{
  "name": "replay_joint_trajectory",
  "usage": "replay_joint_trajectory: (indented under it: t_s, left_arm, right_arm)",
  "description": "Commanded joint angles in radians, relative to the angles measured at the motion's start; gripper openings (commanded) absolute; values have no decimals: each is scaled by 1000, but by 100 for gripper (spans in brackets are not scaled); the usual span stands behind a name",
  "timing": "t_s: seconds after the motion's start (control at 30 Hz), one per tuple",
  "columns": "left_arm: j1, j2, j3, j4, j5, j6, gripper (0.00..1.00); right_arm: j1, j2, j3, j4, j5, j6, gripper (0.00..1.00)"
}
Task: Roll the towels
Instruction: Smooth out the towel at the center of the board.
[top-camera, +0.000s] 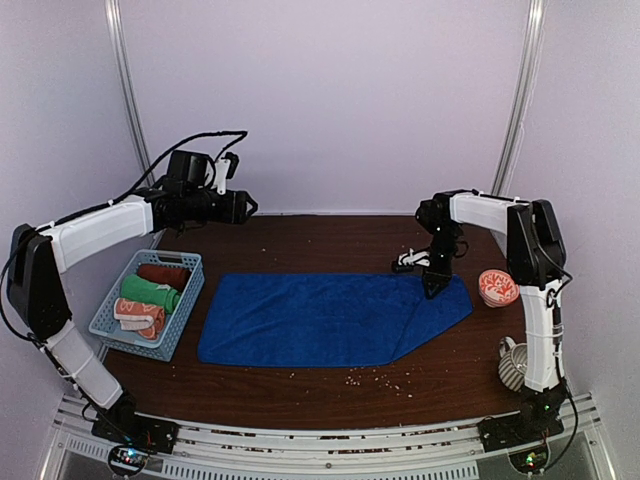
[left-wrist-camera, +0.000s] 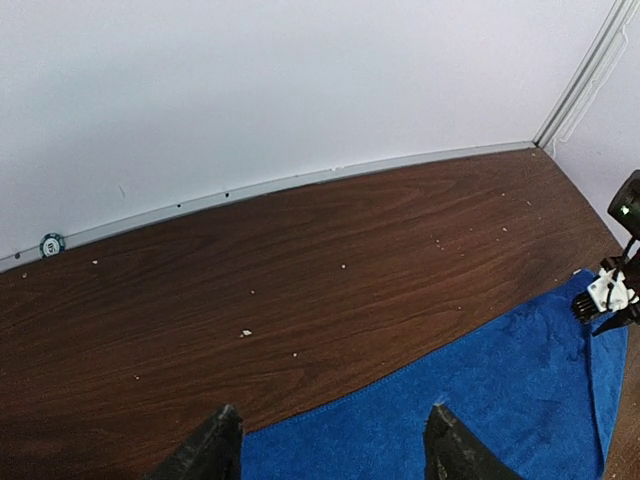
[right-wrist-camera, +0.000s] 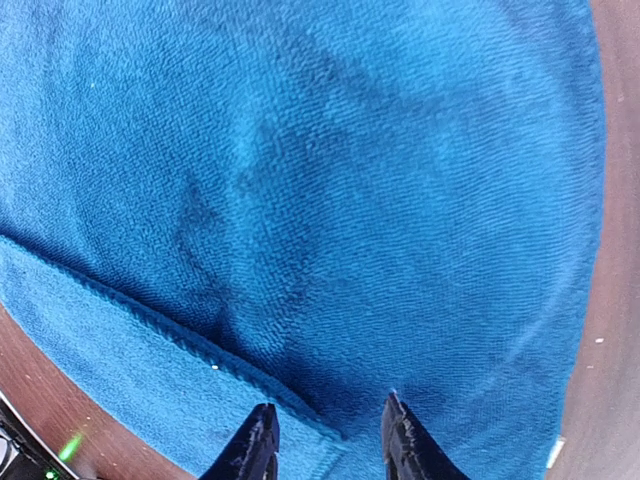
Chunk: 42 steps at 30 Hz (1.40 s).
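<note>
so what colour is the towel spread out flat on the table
The towel is plain royal blue, clearest in the top external view.

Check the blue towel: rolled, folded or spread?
The blue towel lies spread flat on the table, not rolled; only its near right corner is folded over, leaving a diagonal edge.

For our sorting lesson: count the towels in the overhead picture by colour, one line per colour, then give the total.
Royal blue towel: 1
Dark red towel: 1
Green towel: 1
Orange-and-white patterned towel: 1
Total: 4
</note>
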Motion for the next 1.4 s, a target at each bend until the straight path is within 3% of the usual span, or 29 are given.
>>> replay_joint_trajectory:
  t_s: [0.0, 0.23, 0.4, 0.5, 0.73, 1.07, 1.37]
  left_arm:
    - [-9, -16, -15, 60, 37, -11, 62]
    - [-9, -13, -17, 60, 46, -12, 62]
    - [-9, -9, -24, 60, 44, -16, 62]
    - [-9, -3, -24, 60, 45, -20, 62]
    - [-9, 5, -31, 62, 44, -22, 62]
    - [-9, 10, -64, 73, 23, -14, 62]
    - [-9, 41, -69, 74, 32, -15, 62]
  right_arm:
    - [8, 2, 32, 1, 30, -1, 35]
    - [16, 18, 36, -54, 22, -32, 27]
    - [19, 7, 39, -79, 17, -43, 7]
    - [19, -17, 35, -95, 15, -52, 0]
    - [19, -179, -99, -99, -2, -70, 0]
    - [20, -529, -597, -8, 19, -140, 0]
    - [20, -627, -751, 36, 79, -170, 0]
